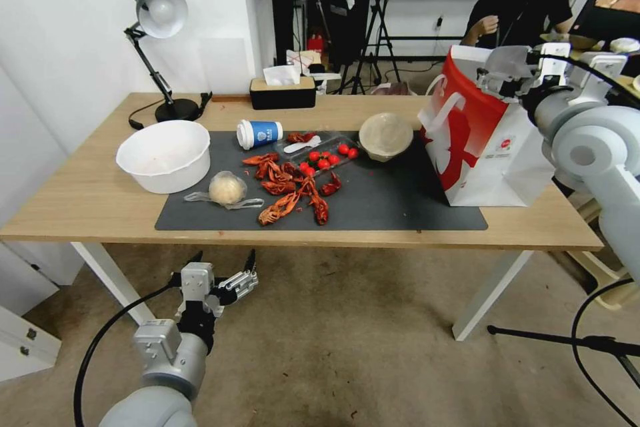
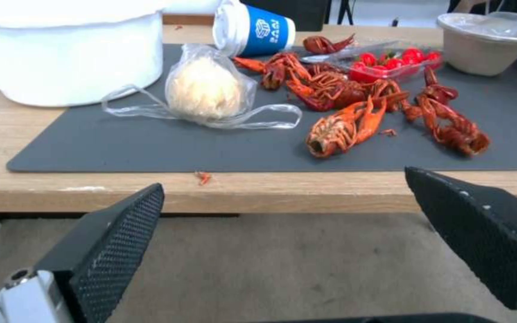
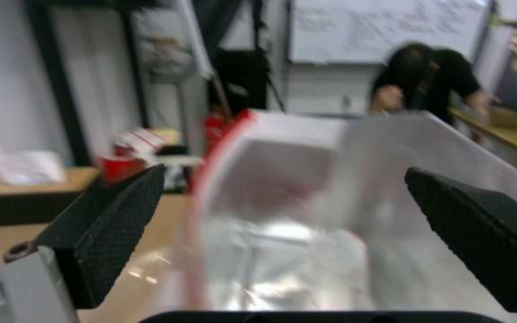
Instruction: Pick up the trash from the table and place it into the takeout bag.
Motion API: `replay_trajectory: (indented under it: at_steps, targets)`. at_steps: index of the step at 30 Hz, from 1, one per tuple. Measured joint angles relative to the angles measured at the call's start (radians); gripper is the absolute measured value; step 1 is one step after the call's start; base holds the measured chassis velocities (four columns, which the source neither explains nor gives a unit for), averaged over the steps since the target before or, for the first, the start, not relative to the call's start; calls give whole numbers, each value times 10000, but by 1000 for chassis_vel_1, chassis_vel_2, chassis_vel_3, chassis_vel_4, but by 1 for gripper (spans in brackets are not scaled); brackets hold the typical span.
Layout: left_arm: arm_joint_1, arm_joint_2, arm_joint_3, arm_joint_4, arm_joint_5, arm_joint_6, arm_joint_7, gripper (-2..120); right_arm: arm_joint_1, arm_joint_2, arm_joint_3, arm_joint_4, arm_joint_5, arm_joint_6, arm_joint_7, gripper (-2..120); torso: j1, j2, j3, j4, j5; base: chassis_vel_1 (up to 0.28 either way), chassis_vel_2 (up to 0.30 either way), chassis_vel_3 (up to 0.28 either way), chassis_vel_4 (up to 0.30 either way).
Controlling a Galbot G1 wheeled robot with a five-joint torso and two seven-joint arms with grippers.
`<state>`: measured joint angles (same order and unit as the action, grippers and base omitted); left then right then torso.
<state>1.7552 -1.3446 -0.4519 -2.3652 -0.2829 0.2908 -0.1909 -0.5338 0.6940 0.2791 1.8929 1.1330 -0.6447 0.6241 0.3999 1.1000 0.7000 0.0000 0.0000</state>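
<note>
I have the table [image 1: 80, 207] across the middle of the head view, its dark grey mat [image 1: 387, 207] spread over the centre. At the right end of the mat stands the takeout bag [image 1: 467, 140], upright, red face toward the mat, mouth open at the top. My right gripper [image 1: 507, 70] sits at that mouth, upper right of the head view; in the right wrist view its two black fingers [image 3: 115, 224] stand wide apart with the bag's pale inside between them, and something clear and crumpled lies there, too blurred to name. My left gripper [image 1: 223, 273] hangs low at lower left, off the table's near edge, fingers spread and holding nothing. On the left end of the table is a white bowl [image 1: 163, 155]. The round lidded container [image 1: 385, 135] rests near the bag. The blue-and-white paper cup [image 1: 259, 133] lies on its side at the mat's far edge. The wrapped pale ball [image 1: 227, 188] sits just beside the bowl, and the red crayfish shells [image 1: 290, 187] are scattered mid-mat
</note>
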Motion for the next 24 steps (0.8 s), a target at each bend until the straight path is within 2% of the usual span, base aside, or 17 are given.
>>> replay_trajectory:
  at_steps: [8,13,18,23,24]
  targets:
    - [1,128,-40,-48,-33,0,3,100,-44,16,-70,218,-199,511,-486,100,0,0,0,1,-1,0,0,0,0]
    - [23,51,-11,-48,-36,-3,1,100,-328,1,-114,606,-698,1690,-1913,100,0,0,0,2,-1,0,0,0,0]
    - [11,81,-31,-48,-45,-6,1,100,-760,-75,6,988,-1018,2254,-2784,100,1,0,0,1,-1,0,0,0,0]
    - [-9,65,-30,-48,-59,-12,1,100,-1586,-228,174,1488,-1504,2904,-3844,100,0,0,-1,1,-2,0,0,0,0]
    - [-10,57,-23,-48,-59,-24,0,100,-2036,-259,251,1630,-1766,3326,-4280,100,1,0,-1,0,0,0,0,0,0]
